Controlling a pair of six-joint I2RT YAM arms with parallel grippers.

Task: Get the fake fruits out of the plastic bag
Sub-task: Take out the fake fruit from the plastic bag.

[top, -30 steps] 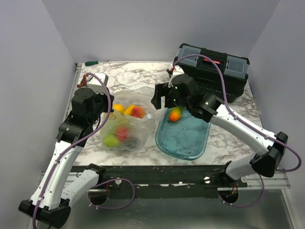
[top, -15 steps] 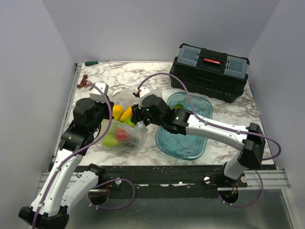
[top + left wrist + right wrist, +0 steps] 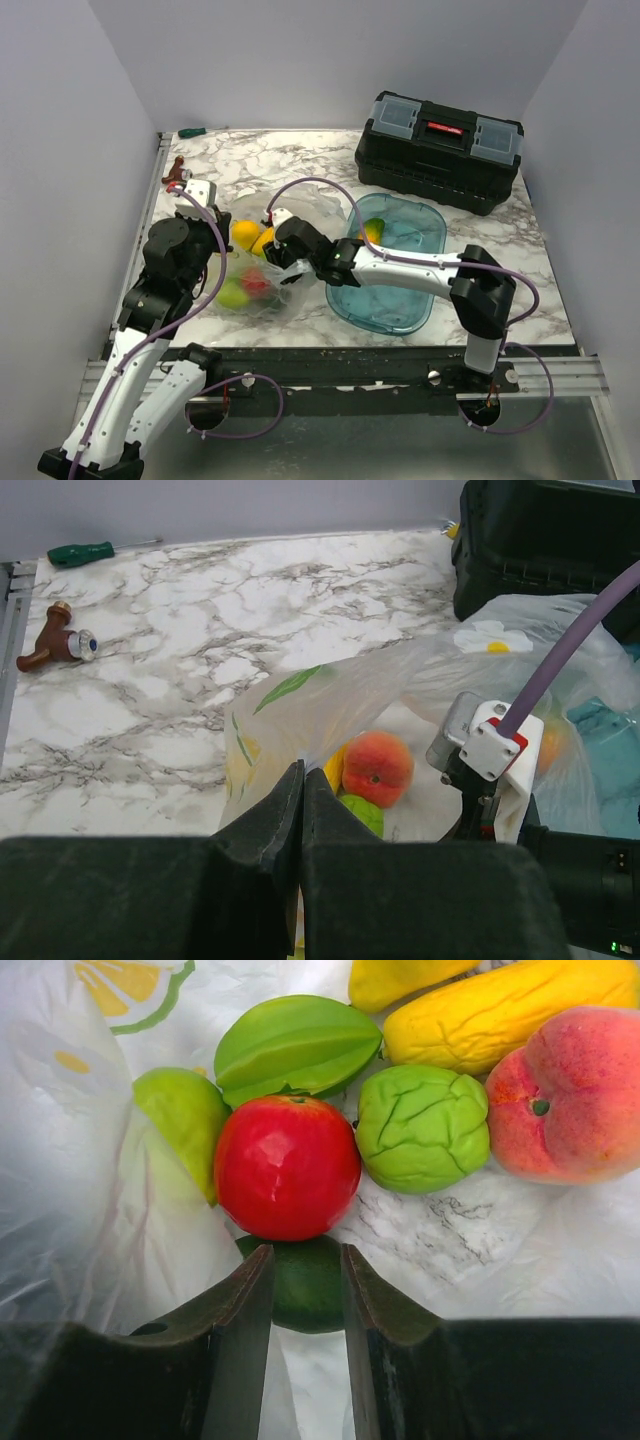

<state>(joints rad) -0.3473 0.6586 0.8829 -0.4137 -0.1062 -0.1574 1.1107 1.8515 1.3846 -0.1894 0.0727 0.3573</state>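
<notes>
The plastic bag [image 3: 262,292] lies left of centre with fake fruits inside. My left gripper [image 3: 220,260] is shut on the bag's rim [image 3: 262,715], fingertips pinched together [image 3: 300,772]. My right gripper [image 3: 272,264] reaches into the bag's mouth. In the right wrist view its fingers [image 3: 305,1250] close on either side of a dark avocado [image 3: 307,1285]. Just beyond lie a red apple [image 3: 287,1167], a green pear [image 3: 185,1120], a green star fruit [image 3: 297,1052], a bumpy lime [image 3: 423,1127], a peach [image 3: 570,1095] and a yellow banana [image 3: 510,1010].
A blue-tinted oval tray [image 3: 395,295] sits right of the bag with one green-and-orange fruit [image 3: 374,228] at its far end. A black toolbox [image 3: 438,135] stands at the back right. A green screwdriver [image 3: 85,552] and a brown tap fitting [image 3: 55,647] lie far left.
My right arm swung left from above the tray, leaving a fruit there, and pushed into the bag down to the avocado. My left gripper kept its hold on the bag's rim.
</notes>
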